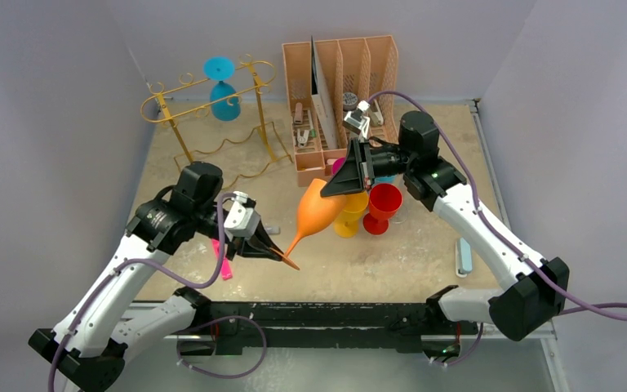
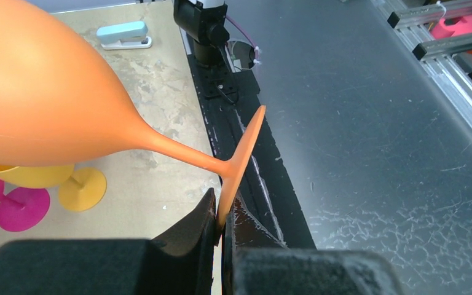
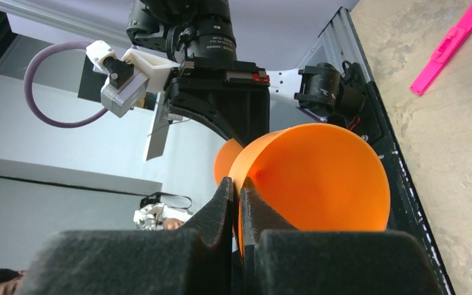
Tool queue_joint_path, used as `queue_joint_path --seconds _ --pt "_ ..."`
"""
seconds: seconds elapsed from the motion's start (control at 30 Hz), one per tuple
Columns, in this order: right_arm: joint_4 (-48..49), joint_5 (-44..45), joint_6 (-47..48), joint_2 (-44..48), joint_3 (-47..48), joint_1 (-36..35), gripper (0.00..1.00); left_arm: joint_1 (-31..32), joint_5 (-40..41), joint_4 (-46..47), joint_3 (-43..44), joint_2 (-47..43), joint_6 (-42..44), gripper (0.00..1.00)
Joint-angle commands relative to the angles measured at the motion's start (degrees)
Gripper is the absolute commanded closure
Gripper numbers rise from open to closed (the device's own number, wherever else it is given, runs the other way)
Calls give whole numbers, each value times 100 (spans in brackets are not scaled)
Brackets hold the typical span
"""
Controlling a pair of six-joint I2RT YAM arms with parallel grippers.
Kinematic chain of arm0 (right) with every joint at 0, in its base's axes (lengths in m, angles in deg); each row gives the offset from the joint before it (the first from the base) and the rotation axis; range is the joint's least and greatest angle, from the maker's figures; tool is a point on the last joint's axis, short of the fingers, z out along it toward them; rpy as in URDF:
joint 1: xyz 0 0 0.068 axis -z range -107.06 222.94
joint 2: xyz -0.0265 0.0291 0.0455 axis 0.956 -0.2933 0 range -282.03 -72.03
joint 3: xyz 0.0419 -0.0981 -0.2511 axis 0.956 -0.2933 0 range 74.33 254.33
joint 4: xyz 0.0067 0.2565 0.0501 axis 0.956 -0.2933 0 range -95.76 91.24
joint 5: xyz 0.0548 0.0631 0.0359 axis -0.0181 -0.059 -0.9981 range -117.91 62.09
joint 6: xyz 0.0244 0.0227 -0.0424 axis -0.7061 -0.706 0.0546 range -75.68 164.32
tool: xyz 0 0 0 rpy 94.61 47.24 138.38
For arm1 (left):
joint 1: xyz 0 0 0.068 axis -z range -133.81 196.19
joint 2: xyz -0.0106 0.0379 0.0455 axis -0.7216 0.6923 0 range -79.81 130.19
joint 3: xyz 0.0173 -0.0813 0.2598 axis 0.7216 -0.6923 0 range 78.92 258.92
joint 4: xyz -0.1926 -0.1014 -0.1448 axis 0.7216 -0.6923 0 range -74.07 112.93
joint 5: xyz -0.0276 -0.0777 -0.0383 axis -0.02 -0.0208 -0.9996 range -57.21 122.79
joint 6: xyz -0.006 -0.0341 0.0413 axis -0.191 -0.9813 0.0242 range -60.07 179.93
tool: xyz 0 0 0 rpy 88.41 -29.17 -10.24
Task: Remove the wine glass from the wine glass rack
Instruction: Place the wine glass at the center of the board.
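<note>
An orange wine glass (image 1: 320, 211) hangs tilted in the air above the table's middle, held between both grippers. My left gripper (image 1: 282, 257) is shut on the edge of its round foot (image 2: 241, 161). My right gripper (image 1: 335, 186) is shut on the rim of its bowl (image 3: 319, 178), one finger inside and one outside. The gold wire wine glass rack (image 1: 204, 114) stands at the back left. A blue wine glass (image 1: 224, 94) hangs upside down from its top rails.
A peach desk organiser (image 1: 339, 82) stands at the back centre. A yellow glass (image 1: 349, 216) and a red glass (image 1: 382, 204) stand below the orange one, with a pink glass (image 2: 12, 203) beside them. A pink strip (image 1: 222, 261) and a pale blue stapler (image 1: 464, 257) lie near the front.
</note>
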Motion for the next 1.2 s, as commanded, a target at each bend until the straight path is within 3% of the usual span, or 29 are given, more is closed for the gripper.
queue_joint_path --seconds 0.0,0.3,0.57,0.8,0.87,1.03,1.17 --pt "73 -164 -34 89 240 -18 100 -2 217 -290 181 90 155 100" --pt "216 -111 -70 134 135 -25 100 -5 569 88 177 -116 10 100" --pt "329 -102 -26 142 98 -80 100 -5 962 552 0 -383 -404 69" --pt "239 -18 91 131 85 -138 100 -11 1162 653 -68 -572 -465 61" --pt "55 21 223 133 115 -152 100 -2 1224 716 -58 -638 -537 58" --pt "-898 323 1011 174 290 -228 100 -5 1700 954 -75 -818 -808 35" --pt "-1861 749 1806 213 512 -324 100 -4 2231 1166 -125 -932 -1048 29"
